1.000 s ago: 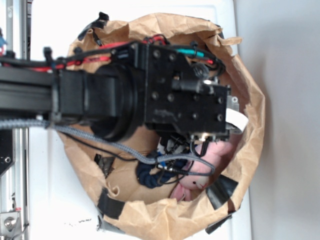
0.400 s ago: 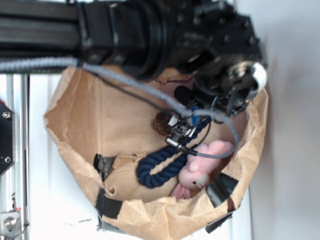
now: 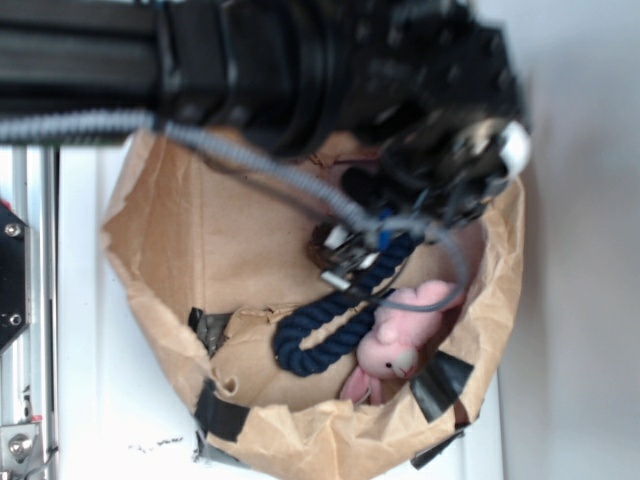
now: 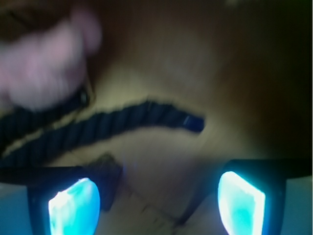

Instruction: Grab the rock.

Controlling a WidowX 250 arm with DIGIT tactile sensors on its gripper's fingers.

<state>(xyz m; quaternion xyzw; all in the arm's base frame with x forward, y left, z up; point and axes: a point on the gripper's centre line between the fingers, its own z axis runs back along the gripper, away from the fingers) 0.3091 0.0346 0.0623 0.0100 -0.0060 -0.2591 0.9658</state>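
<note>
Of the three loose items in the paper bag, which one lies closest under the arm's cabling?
The rock: small, brown, half hidden by the cables. The dark-blue rope and pink plush bunny lie lower in the exterior view.

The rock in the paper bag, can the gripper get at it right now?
Probably yes: the rock lies bare beside the rope, with the open gripper nearby, though cables partly hide it.

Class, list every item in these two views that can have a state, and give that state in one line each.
Crumpled brown paper bag: open, standing upright.
Small lumpy brown-grey rock: inside the bag, not held.
Dark-blue twisted rope: lying loose, curved.
Pink plush bunny: lying beside the rope.
Hand: open, empty, fingertips apart.
</note>
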